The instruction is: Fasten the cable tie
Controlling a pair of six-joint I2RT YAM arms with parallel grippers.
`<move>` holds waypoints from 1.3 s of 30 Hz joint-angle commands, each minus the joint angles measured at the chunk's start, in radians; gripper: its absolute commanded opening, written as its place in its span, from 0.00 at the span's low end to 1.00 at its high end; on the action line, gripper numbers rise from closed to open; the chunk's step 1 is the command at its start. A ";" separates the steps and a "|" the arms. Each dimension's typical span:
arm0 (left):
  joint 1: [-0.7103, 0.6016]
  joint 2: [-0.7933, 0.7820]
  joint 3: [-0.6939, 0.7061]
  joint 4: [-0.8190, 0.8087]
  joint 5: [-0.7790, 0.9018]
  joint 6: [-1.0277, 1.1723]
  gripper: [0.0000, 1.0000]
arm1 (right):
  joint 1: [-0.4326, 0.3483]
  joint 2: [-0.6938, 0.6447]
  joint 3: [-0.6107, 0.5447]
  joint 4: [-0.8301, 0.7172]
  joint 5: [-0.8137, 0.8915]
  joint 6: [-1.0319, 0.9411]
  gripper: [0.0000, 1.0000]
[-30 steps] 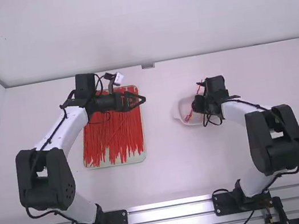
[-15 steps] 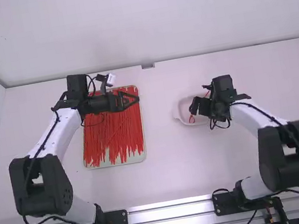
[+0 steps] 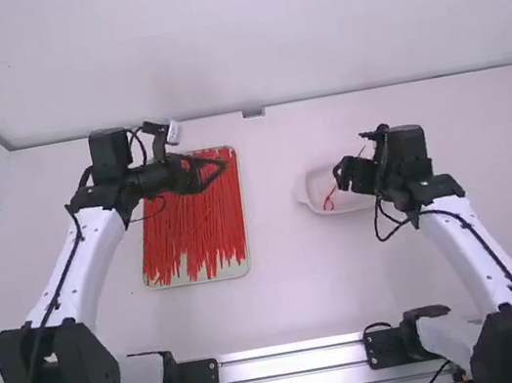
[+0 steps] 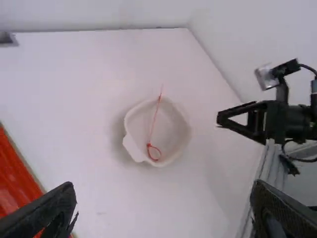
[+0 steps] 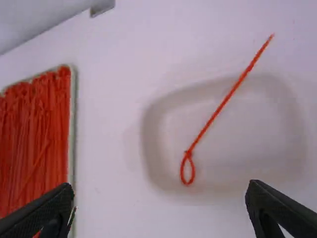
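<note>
Cable tie (image 5: 218,106), already looped, lies in white bowl (image 3: 306,183), right of centre; tail overhangs the rim. Right tool (image 3: 343,176) spread, empty, at bowl's right edge. Left tool (image 3: 217,167) spread, empty, over tray (image 3: 197,278), upper left. Risk: a finger brushing the tail could flip the tie out.

On the white table (image 3: 291,275), a pale tray (image 3: 242,216) left of the middle holds a heap of red ties (image 3: 188,228), and the left gripper (image 3: 217,167) hangs over the tray's far end. Right of the middle stands a small white bowl (image 3: 310,187) with a red cable tie (image 3: 325,201) lying in it (it is looped). The right gripper (image 3: 345,176) is just beside the bowl's right rim, with its arm running back toward the near edge.
</note>
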 commanded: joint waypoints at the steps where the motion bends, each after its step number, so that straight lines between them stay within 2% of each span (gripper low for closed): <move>1: 0.006 -0.053 -0.038 0.021 -0.042 0.044 0.89 | -0.034 -0.046 -0.045 0.022 0.057 -0.055 0.89; 12: 0.006 -0.226 -0.211 0.194 -0.215 0.044 0.72 | -0.053 -0.239 -0.239 0.215 0.244 -0.248 0.70; 17: 0.006 -0.331 -0.316 0.298 -0.319 0.044 0.61 | -0.053 -0.354 -0.353 0.327 0.244 -0.344 0.58; 33: 0.006 -0.713 -0.697 0.307 -0.701 0.044 0.23 | -0.053 -0.730 -0.730 0.327 0.244 -0.344 0.21; 39: 0.006 -0.825 -0.809 0.307 -0.813 0.044 0.12 | -0.053 -0.829 -0.813 0.327 0.244 -0.344 0.11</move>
